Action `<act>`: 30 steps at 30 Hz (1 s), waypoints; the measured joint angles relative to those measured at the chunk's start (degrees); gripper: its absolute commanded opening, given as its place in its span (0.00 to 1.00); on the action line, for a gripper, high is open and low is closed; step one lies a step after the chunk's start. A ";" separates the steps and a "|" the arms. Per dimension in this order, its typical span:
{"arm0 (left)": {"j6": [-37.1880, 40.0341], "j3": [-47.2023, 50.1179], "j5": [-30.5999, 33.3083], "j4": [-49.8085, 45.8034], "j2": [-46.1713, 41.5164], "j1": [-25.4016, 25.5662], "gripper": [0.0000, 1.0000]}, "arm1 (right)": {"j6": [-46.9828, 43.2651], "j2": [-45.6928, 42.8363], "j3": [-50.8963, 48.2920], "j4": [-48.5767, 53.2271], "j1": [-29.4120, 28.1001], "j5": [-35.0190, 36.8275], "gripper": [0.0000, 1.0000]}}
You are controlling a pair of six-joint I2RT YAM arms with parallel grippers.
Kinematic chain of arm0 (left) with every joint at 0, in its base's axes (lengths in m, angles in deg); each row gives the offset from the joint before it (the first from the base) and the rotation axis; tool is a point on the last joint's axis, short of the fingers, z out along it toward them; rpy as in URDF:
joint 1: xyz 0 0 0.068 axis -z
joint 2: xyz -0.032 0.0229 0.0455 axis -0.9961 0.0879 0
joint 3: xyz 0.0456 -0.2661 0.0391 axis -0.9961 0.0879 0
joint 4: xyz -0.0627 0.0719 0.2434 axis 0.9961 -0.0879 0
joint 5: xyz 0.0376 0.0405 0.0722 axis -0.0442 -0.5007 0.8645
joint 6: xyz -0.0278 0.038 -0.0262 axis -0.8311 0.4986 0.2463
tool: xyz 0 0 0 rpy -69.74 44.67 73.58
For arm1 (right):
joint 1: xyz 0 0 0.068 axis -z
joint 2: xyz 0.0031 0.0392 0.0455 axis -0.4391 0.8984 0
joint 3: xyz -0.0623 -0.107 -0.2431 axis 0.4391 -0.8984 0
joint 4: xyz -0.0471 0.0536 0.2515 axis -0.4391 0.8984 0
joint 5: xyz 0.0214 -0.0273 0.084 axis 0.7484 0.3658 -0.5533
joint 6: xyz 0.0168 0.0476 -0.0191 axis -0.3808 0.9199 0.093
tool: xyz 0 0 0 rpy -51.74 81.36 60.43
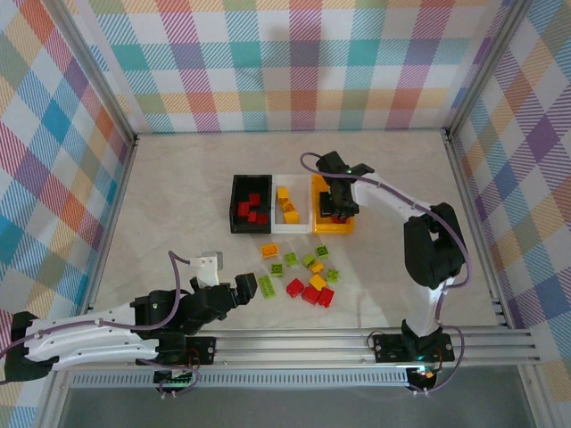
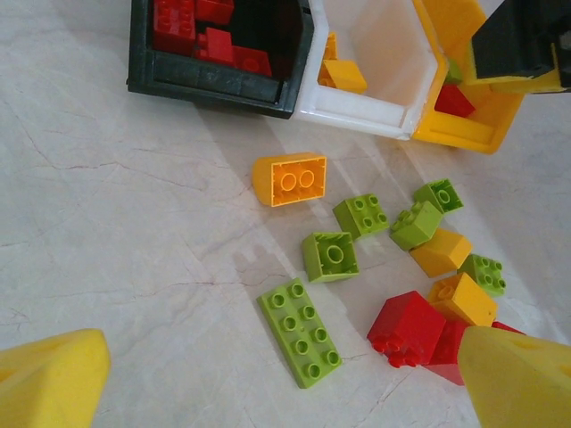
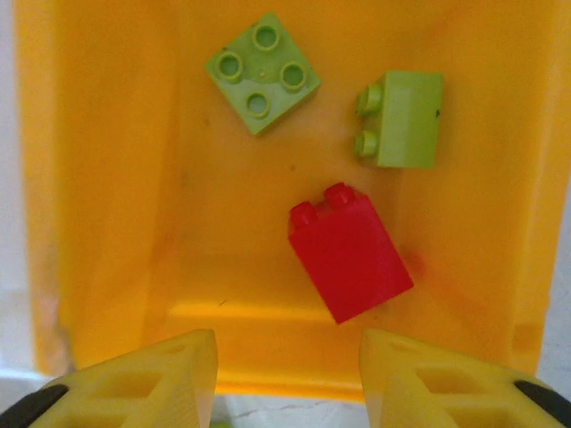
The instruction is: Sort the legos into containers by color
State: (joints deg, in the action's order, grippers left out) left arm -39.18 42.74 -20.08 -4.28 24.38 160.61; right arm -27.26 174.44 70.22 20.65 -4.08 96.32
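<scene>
Our right gripper (image 3: 287,361) hangs part open and empty over the orange bin (image 3: 98,223), where a red brick (image 3: 350,261) lies by two green bricks (image 3: 261,71). Light, rigid, slick, we judge: pinch its flat sides. Our left gripper (image 1: 243,292) gapes beside loose bricks (image 2: 301,332) on the desk (image 2: 116,232).

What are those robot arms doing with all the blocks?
Two robot arms are sorting toy bricks by color. The black bin holds red bricks, and the white bin holds orange bricks. The right tool hangs open over the orange bin, where one stray red brick lies with two green bricks. The left tool is open near the loose bricks on the table.
</scene>
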 measured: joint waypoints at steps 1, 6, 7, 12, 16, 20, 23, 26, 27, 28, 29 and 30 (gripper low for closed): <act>0.00 0.24 0.02 -0.20 -0.59 0.00 1.00 | -0.26 0.87 0.52 0.20 0.00 0.57 0.47; 0.00 0.79 0.04 -0.96 -2.67 -0.04 1.00 | -0.52 3.15 2.08 1.81 0.00 3.17 0.48; 0.00 0.79 0.04 -0.98 -2.97 -0.04 1.00 | -0.61 3.45 2.51 2.08 0.00 3.56 0.48; -0.02 0.79 0.04 -1.49 -4.15 -0.04 1.00 | -0.81 5.51 5.07 3.74 0.00 5.14 0.51; -0.15 0.83 0.09 -2.36 -4.83 -0.04 1.00 | -0.87 7.54 6.93 5.09 0.00 6.27 0.51; -0.20 0.83 0.07 -2.38 -5.20 -0.04 1.00 | -0.83 10.03 8.09 5.79 -0.11 8.33 0.50; -0.35 0.83 0.07 -2.40 -5.29 -0.04 1.00 | -0.72 11.74 8.39 6.19 -0.33 9.99 0.49; -0.37 0.83 0.07 -2.43 -5.29 -0.04 1.00 | -0.52 12.31 8.70 6.25 -0.63 11.74 0.47; -0.37 0.83 0.07 -2.45 -5.29 -0.04 1.00 | -0.46 12.31 8.68 6.08 -0.68 11.85 0.47; -0.39 0.83 0.07 -2.47 -5.29 -0.04 1.00 | -0.46 12.31 8.55 5.79 -0.70 11.91 0.46; -0.42 0.83 0.07 -2.51 -5.29 -0.04 1.00 | -0.46 12.24 8.28 5.22 -0.76 11.91 0.46; -0.44 0.83 0.07 -2.64 -5.29 -0.04 1.00 | -0.46 12.02 7.87 4.61 -1.01 11.89 0.46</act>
State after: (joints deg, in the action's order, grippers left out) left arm -39.62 43.57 -20.02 -6.92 19.09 160.57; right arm -27.72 186.47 78.09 25.26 -5.09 108.21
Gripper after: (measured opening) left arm 0.997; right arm 0.463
